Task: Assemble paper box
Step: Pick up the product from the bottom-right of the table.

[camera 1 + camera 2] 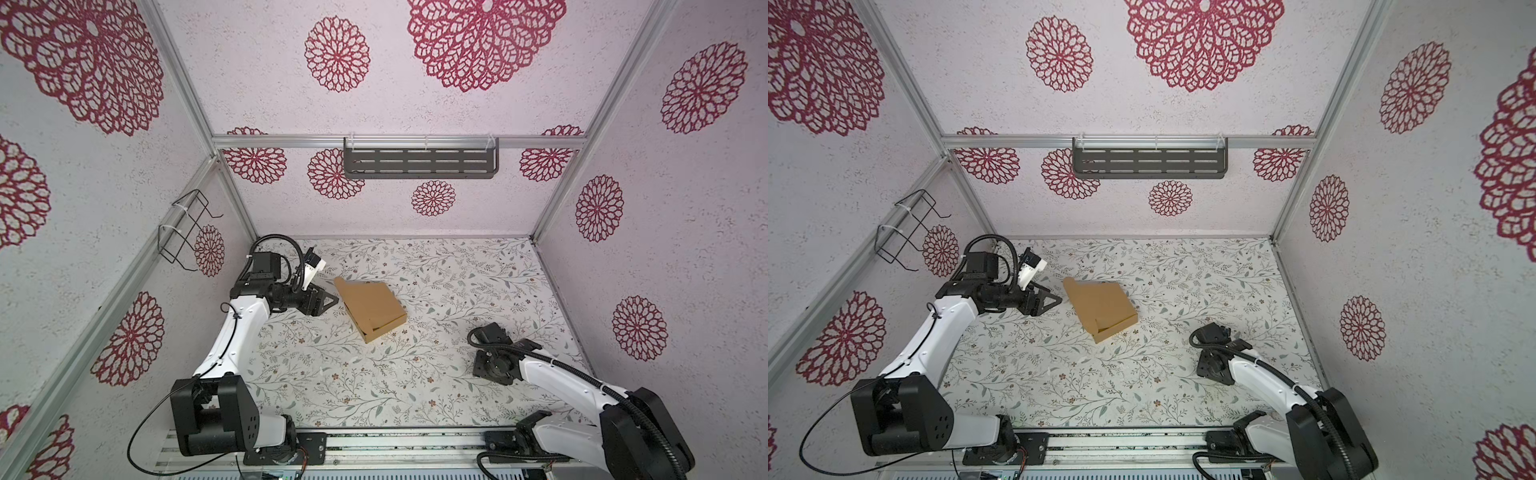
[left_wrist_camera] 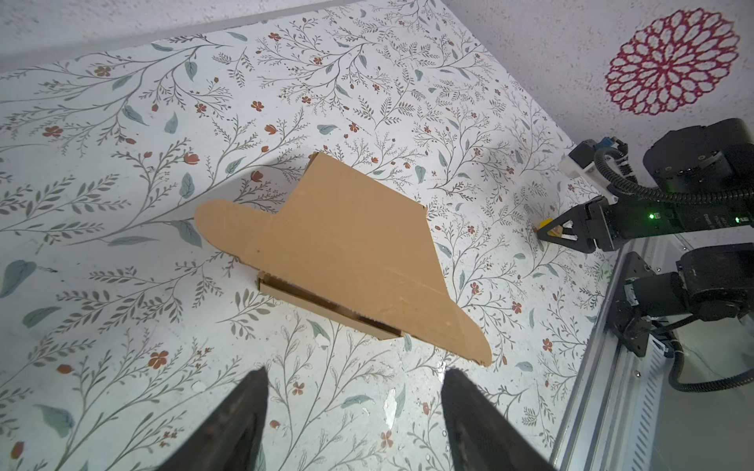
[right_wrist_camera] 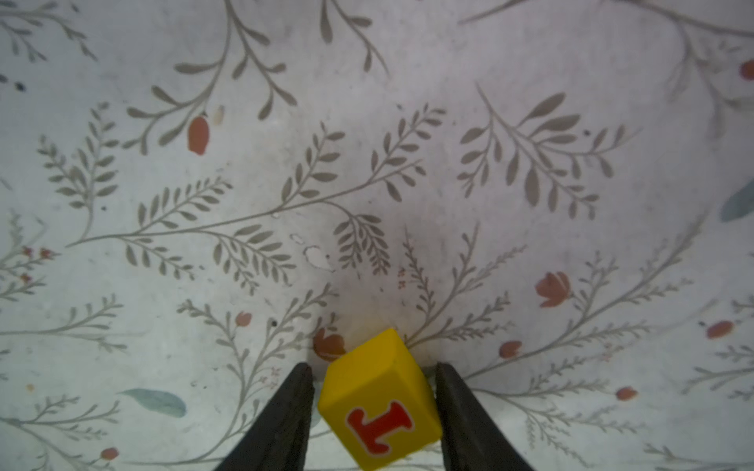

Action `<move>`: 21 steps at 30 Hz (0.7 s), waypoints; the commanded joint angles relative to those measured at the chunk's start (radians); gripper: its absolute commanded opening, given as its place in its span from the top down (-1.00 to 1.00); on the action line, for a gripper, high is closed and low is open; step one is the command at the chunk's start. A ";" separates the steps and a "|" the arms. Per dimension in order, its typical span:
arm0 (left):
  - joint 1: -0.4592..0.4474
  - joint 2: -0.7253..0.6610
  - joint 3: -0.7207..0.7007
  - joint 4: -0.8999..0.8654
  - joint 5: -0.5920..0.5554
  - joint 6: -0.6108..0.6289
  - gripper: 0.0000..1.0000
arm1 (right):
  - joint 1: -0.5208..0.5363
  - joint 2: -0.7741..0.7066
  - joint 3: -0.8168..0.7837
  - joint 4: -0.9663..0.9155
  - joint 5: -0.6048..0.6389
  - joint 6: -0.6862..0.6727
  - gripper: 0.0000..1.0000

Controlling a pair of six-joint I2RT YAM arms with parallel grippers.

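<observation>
Left gripper (image 2: 355,371) gapes wide and empty, aimed at the paper box (image 2: 347,253), which lies near the middle of the table (image 1: 457,282) with its big flap lifted aslant (shallow walls stand beneath). Right gripper (image 3: 373,365), well apart from it, straddles a yellow cube (image 3: 379,399), with slivers of table showing beside both fingers.

The paper box (image 1: 370,305) lies on the floral tabletop (image 1: 457,282). It is a shallow tan tray with its broad lid flap tilted up. The left claw (image 1: 329,300) points at the flap, just beside it and not touching. The right arm (image 1: 540,370) bends down over the tabletop, well apart from the box.
</observation>
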 commanded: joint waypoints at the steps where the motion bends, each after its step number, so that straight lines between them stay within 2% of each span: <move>1: 0.005 -0.009 0.004 0.019 0.026 0.006 -0.47 | 0.009 0.014 0.015 0.033 -0.037 0.019 0.02; 5: 0.006 -0.011 0.021 -0.006 0.013 0.014 -0.48 | 0.037 0.056 0.041 0.060 -0.041 0.023 0.11; 9: 0.031 -0.030 -0.020 0.031 -0.019 0.000 -0.50 | 0.055 0.126 0.073 0.064 -0.021 0.003 0.19; 10: 0.051 -0.039 -0.038 0.069 -0.030 -0.051 -0.50 | 0.065 0.137 0.082 0.058 -0.013 0.001 0.20; 12: 0.117 -0.062 -0.112 0.235 -0.067 -0.279 -0.52 | 0.091 0.152 0.100 0.065 0.003 -0.006 0.22; 15: 0.180 -0.066 -0.229 0.454 -0.054 -0.569 -0.52 | 0.109 0.176 0.114 0.086 0.011 -0.023 0.28; 18: 0.182 -0.023 -0.297 0.608 -0.038 -0.705 -0.58 | 0.136 0.186 0.142 0.084 0.020 -0.024 0.38; 21: 0.181 0.068 -0.294 0.646 -0.058 -0.787 -0.59 | 0.181 0.167 0.164 0.098 0.037 -0.032 0.42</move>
